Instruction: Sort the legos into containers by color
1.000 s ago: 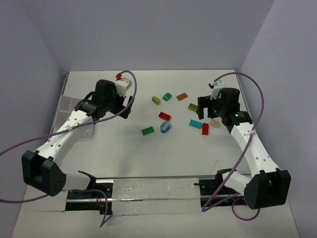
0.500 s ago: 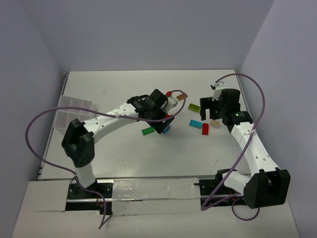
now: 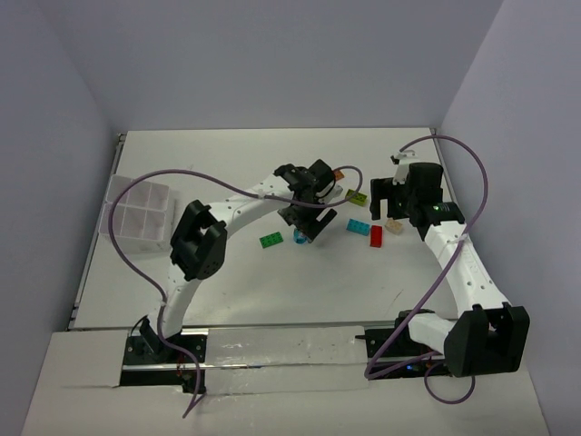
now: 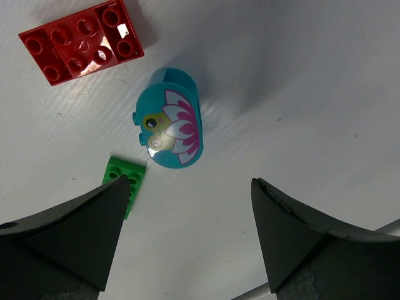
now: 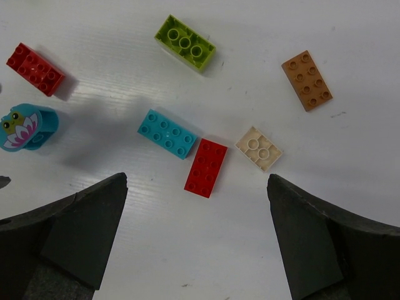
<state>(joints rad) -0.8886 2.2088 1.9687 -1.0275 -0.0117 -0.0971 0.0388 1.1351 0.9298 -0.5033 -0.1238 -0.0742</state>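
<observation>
The scene is lit brightly and evenly from overhead. The white matte table [image 3: 245,291] is rendered pale, and only soft, faint shadows are cast on it beneath the arms. Patchy glare is seen on the shiny metal rail [image 3: 281,350] at the near edge. A small white glint is caught on the red studded plastic brick [image 4: 81,40]. Both wrist views are rendered sharp, with diffuse grey shadows.

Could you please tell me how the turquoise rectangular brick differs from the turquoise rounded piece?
The turquoise rectangular brick is flat-topped with eight studs; the turquoise rounded piece is curved. The brick is plain; the rounded piece bears a pink flower print. Both are turquoise and lie on the table.
</observation>
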